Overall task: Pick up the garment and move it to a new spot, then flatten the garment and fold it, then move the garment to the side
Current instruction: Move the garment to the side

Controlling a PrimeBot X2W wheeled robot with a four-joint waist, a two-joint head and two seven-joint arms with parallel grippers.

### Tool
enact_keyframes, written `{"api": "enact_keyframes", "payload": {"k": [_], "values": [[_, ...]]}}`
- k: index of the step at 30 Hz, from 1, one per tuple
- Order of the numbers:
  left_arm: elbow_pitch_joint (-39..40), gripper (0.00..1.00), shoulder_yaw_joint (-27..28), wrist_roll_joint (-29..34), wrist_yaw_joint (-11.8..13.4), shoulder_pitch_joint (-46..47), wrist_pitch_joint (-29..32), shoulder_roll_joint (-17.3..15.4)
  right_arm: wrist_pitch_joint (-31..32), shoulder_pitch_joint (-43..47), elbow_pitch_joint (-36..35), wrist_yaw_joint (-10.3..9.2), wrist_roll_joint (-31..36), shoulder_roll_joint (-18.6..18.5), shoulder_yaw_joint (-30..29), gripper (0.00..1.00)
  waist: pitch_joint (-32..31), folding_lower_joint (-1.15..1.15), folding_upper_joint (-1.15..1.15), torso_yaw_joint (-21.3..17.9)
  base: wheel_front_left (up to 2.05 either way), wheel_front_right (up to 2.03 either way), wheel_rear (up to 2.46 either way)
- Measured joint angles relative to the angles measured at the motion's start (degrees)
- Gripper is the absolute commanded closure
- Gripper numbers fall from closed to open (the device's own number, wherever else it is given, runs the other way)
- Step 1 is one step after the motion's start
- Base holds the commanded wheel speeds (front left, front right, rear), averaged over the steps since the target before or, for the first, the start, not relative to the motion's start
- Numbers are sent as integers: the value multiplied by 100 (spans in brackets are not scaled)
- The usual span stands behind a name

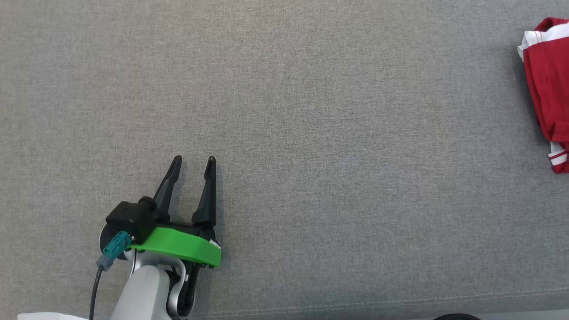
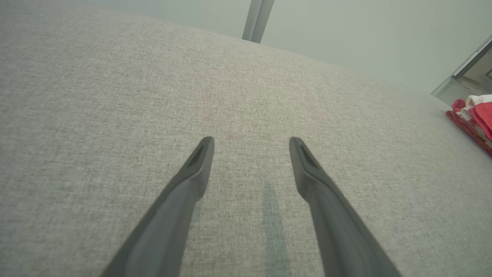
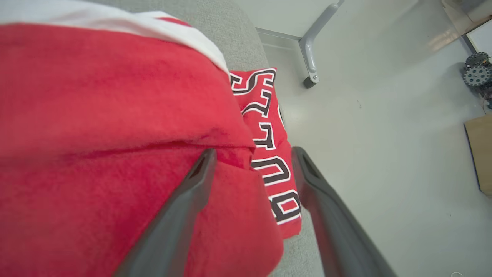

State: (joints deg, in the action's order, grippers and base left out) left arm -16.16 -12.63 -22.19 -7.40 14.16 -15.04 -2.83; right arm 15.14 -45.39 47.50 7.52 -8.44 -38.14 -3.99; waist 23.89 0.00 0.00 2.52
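Note:
The garment [image 1: 549, 89] is red with white trim and lies folded at the far right edge of the grey fabric surface [image 1: 311, 111]. In the left wrist view the garment [image 2: 474, 117] shows as a small stack at the right border. My left gripper [image 1: 194, 161] rests at the lower left, open, with nothing between its fingers, far from the cloth. In the right wrist view my right gripper [image 3: 253, 152] stands open right over the garment [image 3: 115, 115]. Black-and-white lettering [image 3: 265, 142] lies between the spread fingers. Neither finger pinches the fabric.
The grey surface ends just right of the garment [image 3: 292, 246]; beyond the edge lies pale floor [image 3: 384, 134]. A grey metal leg [image 3: 313, 42] stands on the floor, with a brown board [image 3: 480, 150] and dark gear wheels [image 3: 476, 71] further right. A seam [image 1: 355, 304] runs along the front edge.

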Motion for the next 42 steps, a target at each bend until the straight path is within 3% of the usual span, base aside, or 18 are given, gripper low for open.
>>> {"api": "enact_keyframes", "payload": {"k": [9,13,16,21,24,27,32,42], "values": [[-9,0,108,36,0,-101,0,1,-992,59,73,0,593,393,-544,0,-274,0,0,-83,0,0,0],[16,0,282,36,0,-364,0,0,-1886,404,-713,1,414,510,-495,0,-594,0,0,-113,0,0,0],[-38,0,371,38,0,-567,0,2,-2129,989,-1310,2,-145,646,-347,0,-838,0,0,-115,0,0,0],[-188,0,589,101,0,-870,0,-1,-2438,2268,-2265,0,-511,609,-183,0,-1273,0,0,-99,0,0,0],[-267,0,691,146,0,-984,0,-15,-2704,2921,-2719,1,-573,957,-107,0,-1513,0,0,-96,0,0,0],[-355,0,790,188,0,-1092,0,-35,-2876,3512,-3075,1,-791,1538,-23,0,-1729,0,0,-95,0,0,0],[-538,0,878,223,0,-1205,0,-81,-2996,4212,-3071,-4,-810,2112,164,0,-2028,0,0,-93,0,0,0],[-636,0,932,281,0,-1320,0,-115,-3012,4701,-3431,0,447,2903,36,0,-2359,0,0,-128,0,0,0]]}}
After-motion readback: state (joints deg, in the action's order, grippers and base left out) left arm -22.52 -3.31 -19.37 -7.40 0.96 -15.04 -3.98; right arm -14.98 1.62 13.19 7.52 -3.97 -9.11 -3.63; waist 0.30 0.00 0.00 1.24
